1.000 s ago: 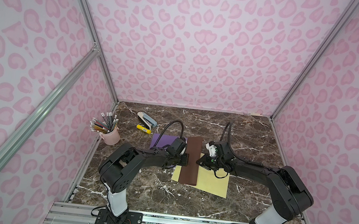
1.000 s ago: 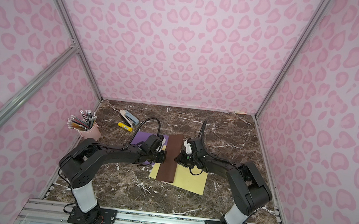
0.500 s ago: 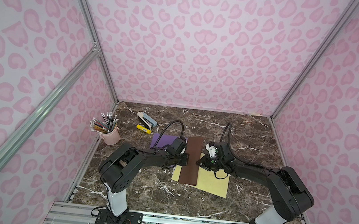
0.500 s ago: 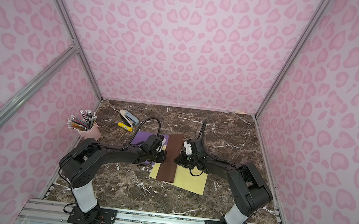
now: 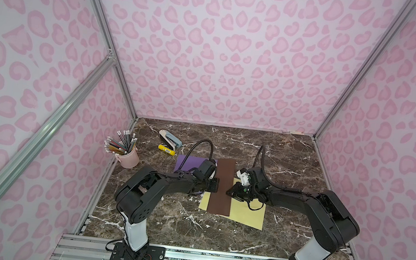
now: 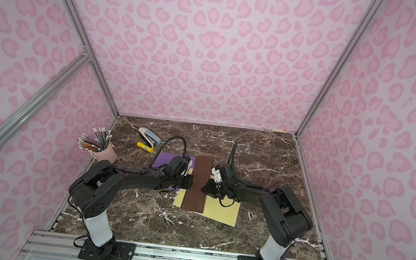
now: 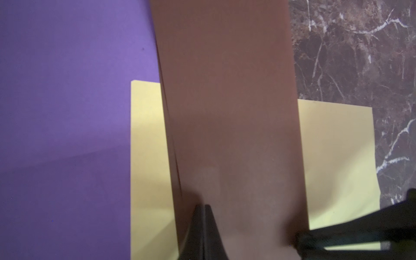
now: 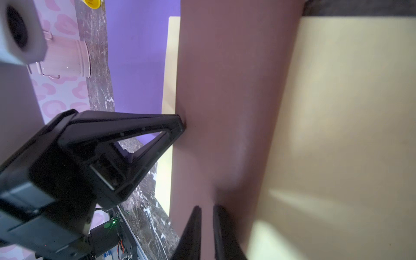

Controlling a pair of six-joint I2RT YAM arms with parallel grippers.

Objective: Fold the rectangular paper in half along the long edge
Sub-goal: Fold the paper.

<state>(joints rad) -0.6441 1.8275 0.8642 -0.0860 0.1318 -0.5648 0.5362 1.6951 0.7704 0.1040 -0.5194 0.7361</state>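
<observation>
Farthest out beyond the left jaws, well apart from them, stand a pink pencil cup (image 5: 129, 157), a stapler (image 5: 170, 138) and a small yellow tube (image 5: 166, 150); none of these 3 lies in the way. A purple sheet (image 5: 186, 163) lies under and behind the left gripper (image 5: 216, 187). That gripper's jaws are closed together into 1 wedge, with the tip set against the left long edge of the brown paper (image 5: 223, 186). The left wrist view shows 2 layers at that edge, so the paper looks already doubled into a narrow strip. The strip lies flat between the 2 sets of jaws, and its long axis runs away from the robot, crosswise to the line from 1 gripper to the other. Neither arm is nearer, since each meets 1 long edge about halfway along. At the far side the right gripper (image 8: 208, 207) points its tips down onto the strip beside the right long edge. Its jaws are parted by only a narrow slit, and nothing shows pinched between them. Under the strip and past the right jaws spreads a yellow sheet (image 5: 245, 213), bare on the marble table (image 5: 292, 157). The coming move is probably a press along the crease. The loose sheets beneath could slide with it.
</observation>
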